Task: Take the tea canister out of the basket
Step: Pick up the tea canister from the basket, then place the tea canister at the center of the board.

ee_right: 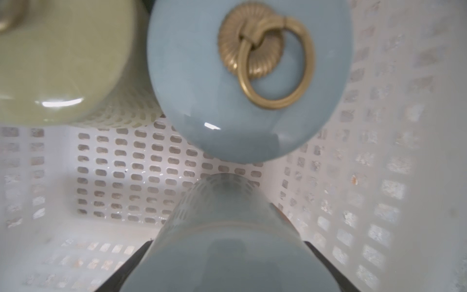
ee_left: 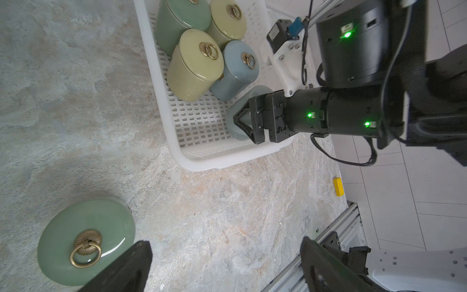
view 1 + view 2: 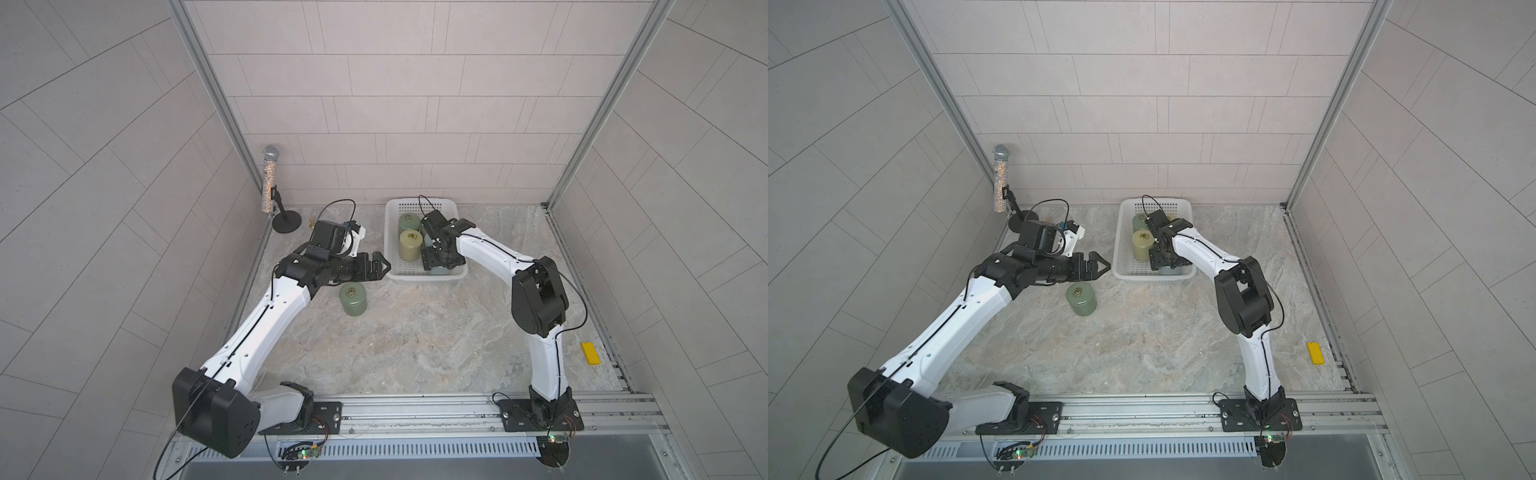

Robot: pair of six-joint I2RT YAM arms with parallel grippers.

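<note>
Since the right gripper [image 2: 241, 121] has its jaws clamped on both sides of the pale blue tea canister [image 1: 227, 252], at the near right corner of the basket [image 2: 222, 164], the lift is the risky bit. Glazed wall, narrow pads: it may slip or swing once it's off the floor. Can't tell whether the pads sit on the lid or below the seam. If on the lid, only the lid may come up. Second blue canister [image 1: 247, 75] stands just behind it, touching or not I can't tell, so a tilted pull could knock it into the olive canister [image 2: 197, 65]. Near and right walls are close, so a low exit would likely catch the rolled rim and drag the basket across the counter [image 3: 415, 340]. Left gripper [image 3: 384, 268] hangs fully open and empty just outside the basket's near left corner. A green canister [image 3: 353, 300] stands on the counter just beside it, and carrying out over that side risks a clash with either. Safest bet: straight up, clear the rim, exit over the near edge.
</note>
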